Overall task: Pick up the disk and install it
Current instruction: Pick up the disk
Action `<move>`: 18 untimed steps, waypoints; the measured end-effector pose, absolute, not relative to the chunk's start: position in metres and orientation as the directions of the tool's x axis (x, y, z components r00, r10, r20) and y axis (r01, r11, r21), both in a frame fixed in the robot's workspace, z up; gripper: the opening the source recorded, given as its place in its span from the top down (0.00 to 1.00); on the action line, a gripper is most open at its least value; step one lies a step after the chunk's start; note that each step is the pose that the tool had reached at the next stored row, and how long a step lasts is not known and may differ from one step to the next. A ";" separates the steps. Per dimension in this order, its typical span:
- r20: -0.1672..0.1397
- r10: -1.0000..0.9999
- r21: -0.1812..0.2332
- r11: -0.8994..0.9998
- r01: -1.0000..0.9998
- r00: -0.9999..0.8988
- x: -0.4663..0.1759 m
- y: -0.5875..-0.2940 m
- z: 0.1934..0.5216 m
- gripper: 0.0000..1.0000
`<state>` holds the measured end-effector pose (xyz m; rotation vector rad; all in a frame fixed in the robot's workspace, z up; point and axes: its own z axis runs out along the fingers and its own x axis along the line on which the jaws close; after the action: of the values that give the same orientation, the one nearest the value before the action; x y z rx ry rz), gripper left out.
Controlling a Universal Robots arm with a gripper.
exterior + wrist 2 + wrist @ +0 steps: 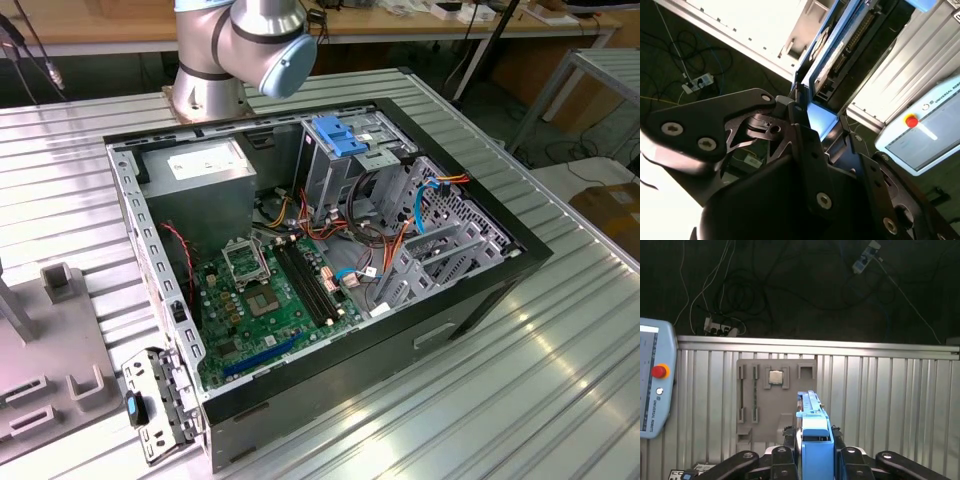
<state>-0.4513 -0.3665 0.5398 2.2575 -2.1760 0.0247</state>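
In both wrist views my gripper [815, 442] is shut on the disk [813, 412], which stands edge-on between the black fingers [782, 455] with its bright blue carrier rail facing the camera. In the second wrist view the disk [837, 52] runs away from the gripper [815, 120], showing a blue rail and a dark side. It hangs in the air above the ribbed metal table [880, 395]. The open computer case [480, 300] lies on its side in the exterior view, with a metal drive cage [335, 175] at its far end.
A grey fixture plate [760, 420] holding a small square chip [776, 377] lies on the table below the gripper. A teach pendant [655, 385] lies at the table's edge. In the case are a fixed blue bracket [340, 135], a power-supply box [205, 165] and a green motherboard [265, 300]. The arm's base [215, 70] stands behind it.
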 end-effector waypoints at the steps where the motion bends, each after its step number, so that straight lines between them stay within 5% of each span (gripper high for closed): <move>1: 0.015 -0.999 -0.007 -0.037 -0.999 0.037 -0.448 -0.367 0.540 0.63; 18: 0.015 -0.999 -0.007 -0.037 -0.999 0.037 -0.413 -0.367 0.539 0.63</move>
<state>-0.4133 -0.3666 0.5394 2.2577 -2.1760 0.0247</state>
